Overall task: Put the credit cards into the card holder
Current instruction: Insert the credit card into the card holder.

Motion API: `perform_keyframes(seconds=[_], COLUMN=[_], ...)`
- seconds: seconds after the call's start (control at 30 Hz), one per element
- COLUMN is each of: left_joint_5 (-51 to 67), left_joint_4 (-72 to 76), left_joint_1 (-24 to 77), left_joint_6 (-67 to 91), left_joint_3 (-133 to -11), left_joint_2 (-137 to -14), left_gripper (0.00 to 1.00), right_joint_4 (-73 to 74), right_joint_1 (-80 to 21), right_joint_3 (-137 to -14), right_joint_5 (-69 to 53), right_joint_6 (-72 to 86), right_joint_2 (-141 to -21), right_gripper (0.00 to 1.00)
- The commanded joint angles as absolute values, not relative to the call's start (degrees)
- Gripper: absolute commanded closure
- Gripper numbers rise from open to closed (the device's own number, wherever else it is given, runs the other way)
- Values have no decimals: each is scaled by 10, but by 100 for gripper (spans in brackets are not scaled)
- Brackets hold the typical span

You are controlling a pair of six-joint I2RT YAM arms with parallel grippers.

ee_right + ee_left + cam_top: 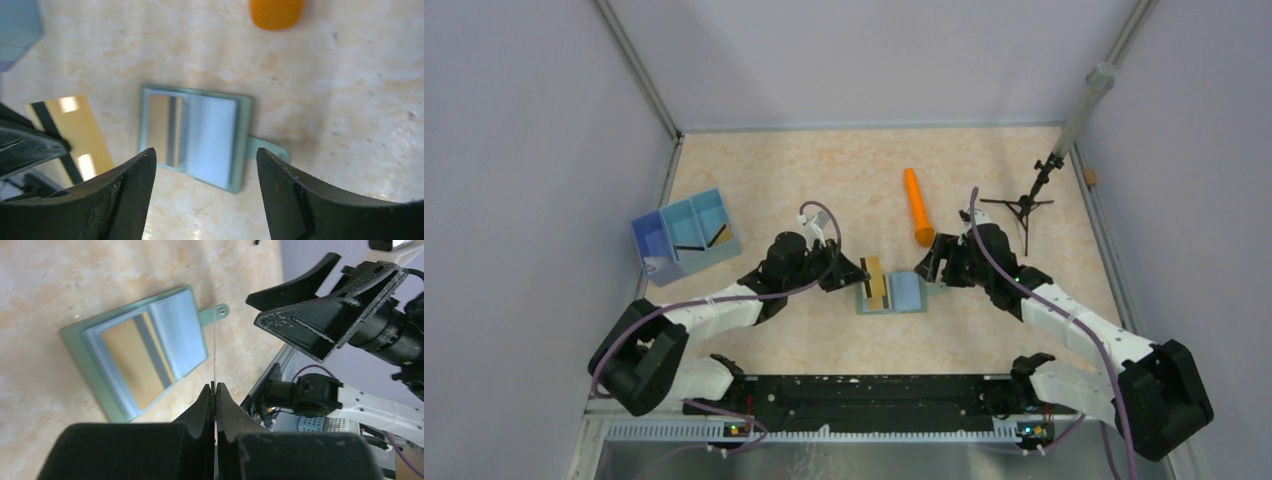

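**A:** First entry, the wallet?

**B:** Wallet (pixel 909 295): one, grey-green. It lies open and flat on the table (pixel 824 180), midway between the two arms, pale blue lining up. I'd say it is laid open that way so the pockets can be reached from above.

**A:** Cards?

**B:** Two counted. The tucked card (pixel 132 357) is gold and sits in the wallet half nearer the left arm. The held card (pixel 65 132) is gold with a dark stripe. The left claw (pixel 214 387) pinches it, fingers pressed tight on one end. It hangs above the wallet; whether it touches, I cannot tell. It is probably gripped at one end so the free end can slide into a pocket.

**A:** Other claw?

**B:** Right claw (pixel 205 156): spread wide, carrying nothing, hovering over the wallet. My guess is that it is posted there to steady the wallet during insertion.

**A:** Sundries?

**B:** Orange cylinder (pixel 917 208), beyond the wallet. Blue tray (pixel 699 262), well off to the left. Neither seems involved.
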State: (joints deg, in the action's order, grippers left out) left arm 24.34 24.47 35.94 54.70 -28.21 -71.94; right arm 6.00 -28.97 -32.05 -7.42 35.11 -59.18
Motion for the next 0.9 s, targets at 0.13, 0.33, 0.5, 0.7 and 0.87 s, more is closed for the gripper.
perform_keyframes(seconds=[0.13, 0.33, 0.5, 0.7, 0.87], left_joint_5=[280, 292, 305, 302, 309], left_joint_4=[284, 284, 302, 316, 334], left_joint_1=[361, 360, 361, 360, 360], left_joint_6=[558, 552, 560, 570, 576], left_joint_3=[-319, -341, -349, -354, -355], left_joint_2=[-833, -882, -918, -943, -963], left_gripper=[100, 100, 100, 100, 100], right_joint_4=[140, 79, 52, 40, 38], right_joint_1=[-257, -224, -222, -222, -221], right_joint_3=[-330, -305, -306, -303, -299], right_joint_5=[49, -5, -28, -41, -60], right_joint_6=[315, 319, 318, 318, 320], right_joint_2=[-645, -682, -712, -731, -734], right_gripper=[31, 49, 62, 68, 69])
